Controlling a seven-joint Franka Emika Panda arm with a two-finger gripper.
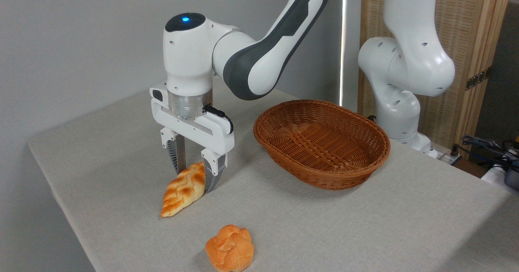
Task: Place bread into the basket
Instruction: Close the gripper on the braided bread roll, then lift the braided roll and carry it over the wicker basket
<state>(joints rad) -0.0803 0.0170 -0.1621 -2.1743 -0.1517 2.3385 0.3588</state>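
Surface point(324, 223) carries everything. Basket point(324, 174) on the right is empty, so nothing delivered yet. Gripper point(194, 176) is down at left, fingers straddling the bread's point(182, 191) far end, still open, about to close on it; bread on the surface. Lift, carry, drop remain. Bun point(230, 247) untouched in front.

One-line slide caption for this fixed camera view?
Panda gripper straddles the far end of the golden braided loaf on the grey table; oval brown wicker basket sits empty to the right.
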